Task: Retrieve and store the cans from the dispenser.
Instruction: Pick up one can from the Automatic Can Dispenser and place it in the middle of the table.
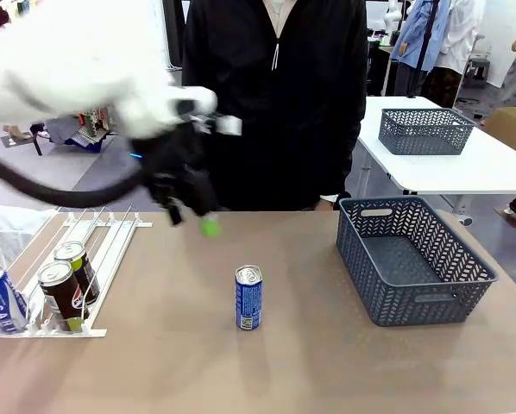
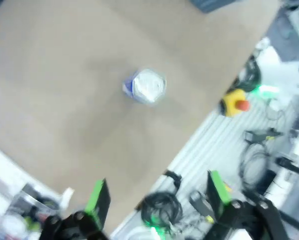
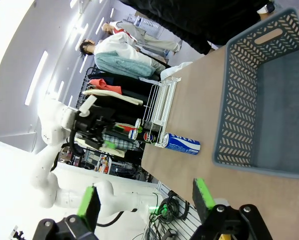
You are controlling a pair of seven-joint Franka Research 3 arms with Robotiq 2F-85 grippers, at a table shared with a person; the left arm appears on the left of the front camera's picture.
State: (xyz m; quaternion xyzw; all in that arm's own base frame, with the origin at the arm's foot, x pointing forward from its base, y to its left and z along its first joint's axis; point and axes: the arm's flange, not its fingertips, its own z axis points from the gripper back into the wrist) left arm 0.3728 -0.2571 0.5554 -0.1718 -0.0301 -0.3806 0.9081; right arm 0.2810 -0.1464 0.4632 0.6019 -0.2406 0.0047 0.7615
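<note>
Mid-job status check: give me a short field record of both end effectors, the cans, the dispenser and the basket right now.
left end effector: open, empty, raised above the table, to the left of the loose blue can
right end effector: open, empty
loose blue can: upright mid-table, standing free, between dispenser and basket
dispenser: table's left side, three cans at its near end
racked blue can: leftmost lane
dark cans: two, in line beside it
grey basket: table's right side, no cans inside
</note>
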